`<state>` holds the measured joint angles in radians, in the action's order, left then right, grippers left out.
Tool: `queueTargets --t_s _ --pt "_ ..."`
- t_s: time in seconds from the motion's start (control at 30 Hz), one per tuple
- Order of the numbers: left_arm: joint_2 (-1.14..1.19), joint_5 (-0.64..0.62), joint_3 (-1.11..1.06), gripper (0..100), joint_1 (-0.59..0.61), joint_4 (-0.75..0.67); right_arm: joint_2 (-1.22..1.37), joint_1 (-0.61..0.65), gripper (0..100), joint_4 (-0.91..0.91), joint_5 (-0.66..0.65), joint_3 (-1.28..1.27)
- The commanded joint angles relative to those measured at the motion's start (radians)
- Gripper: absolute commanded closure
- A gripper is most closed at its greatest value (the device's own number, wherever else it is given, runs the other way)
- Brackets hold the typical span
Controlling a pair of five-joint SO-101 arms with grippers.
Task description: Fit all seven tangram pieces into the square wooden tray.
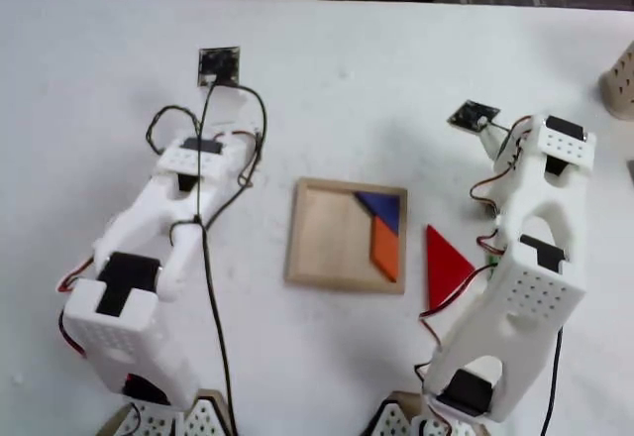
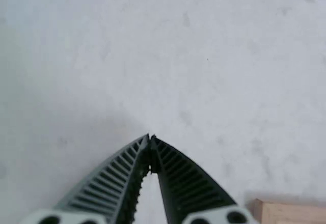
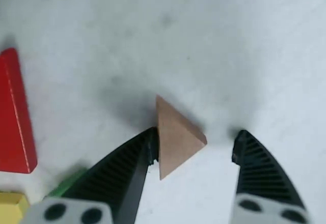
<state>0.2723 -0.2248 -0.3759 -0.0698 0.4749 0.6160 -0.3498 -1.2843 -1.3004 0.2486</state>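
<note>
1. The right gripper stands wide open around a small tan wooden triangle. One finger touches the triangle's edge and the other is apart from it.
2. The left gripper is closed and empty over the white table.
3. The high view shows the square wooden tray between the arms. A blue wooden piece and an orange wooden piece sit along its right side, and a red wooden triangle lies just right of it.
4. The right wrist view shows a green piece and a yellow piece near the red triangle.

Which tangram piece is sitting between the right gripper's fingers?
The tan triangle, inside the open right gripper. The red triangle lies aside; the blue piece and orange piece sit in the tray.
</note>
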Motion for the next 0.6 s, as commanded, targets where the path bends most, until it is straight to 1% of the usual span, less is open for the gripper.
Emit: queueTargets --t_s 0.0,0.17,0.37,0.43,0.53,0.57 --pt "-0.007 0.014 0.064 98 -0.007 -0.002 -0.048 0.028 79.6 0.016 -0.015 0.012" --pt "-0.007 0.014 0.064 98 -0.008 -0.002 -0.048 0.030 91.3 0.041 -0.015 0.018" --pt "-0.007 0.014 0.064 98 -0.008 -0.002 -0.048 0.025 89.4 0.051 -0.015 0.015" --pt "-0.007 0.014 0.064 98 -0.008 -0.002 -0.048 0.025 91.2 0.051 -0.012 0.015" --pt "-0.007 0.014 0.064 98 -0.008 -0.002 -0.056 0.025 97.2 0.045 -0.003 0.015" --pt "-0.007 0.014 0.064 98 -0.008 -0.002 -0.059 0.025 98.4 0.044 0.021 0.015"
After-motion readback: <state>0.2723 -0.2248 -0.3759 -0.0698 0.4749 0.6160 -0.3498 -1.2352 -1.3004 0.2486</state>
